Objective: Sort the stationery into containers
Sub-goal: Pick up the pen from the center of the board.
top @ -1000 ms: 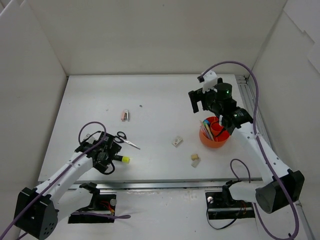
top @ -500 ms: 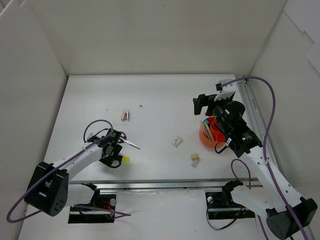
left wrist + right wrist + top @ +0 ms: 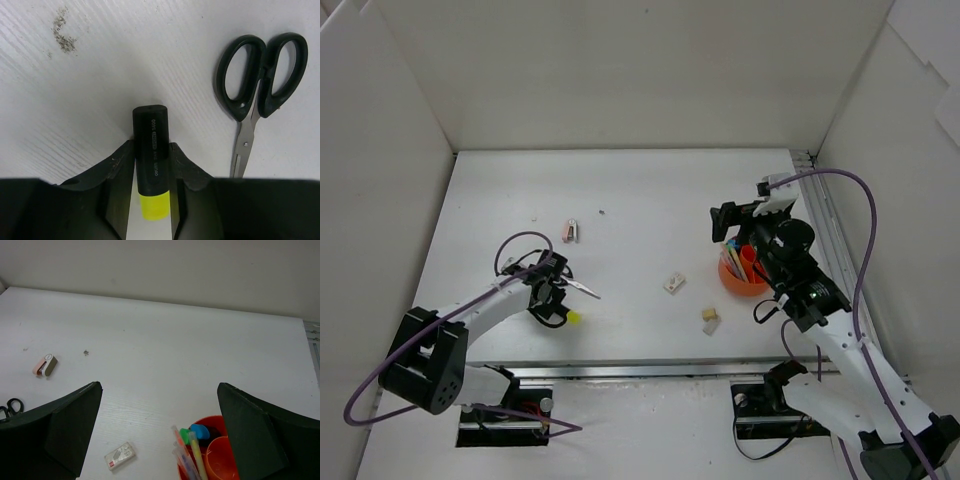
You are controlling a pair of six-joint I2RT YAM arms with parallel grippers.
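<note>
A black highlighter (image 3: 151,145) with a yellow tip lies on the table, and my left gripper (image 3: 151,148) is shut on it, both fingers against its barrel. In the top view that left gripper (image 3: 554,300) is at the table's front left, the yellow tip (image 3: 574,318) poking out to the right. The orange-red pot (image 3: 745,286) at the right holds several pens and highlighters (image 3: 200,432). My right gripper (image 3: 725,222) hangs open just behind and left of the pot, holding nothing. A white eraser (image 3: 674,283), a beige eraser (image 3: 710,320) and a pinkish clip (image 3: 570,231) lie loose.
Black-handled scissors (image 3: 260,75) lie just behind the highlighter, close to my left fingers. White walls enclose the table on three sides. A metal rail (image 3: 820,215) runs along the table's right edge beside the pot.
My left gripper has closed from wide open onto the yellow-tipped highlighter. The right arm has drawn back toward the right, its open gripper staying near the pot.
</note>
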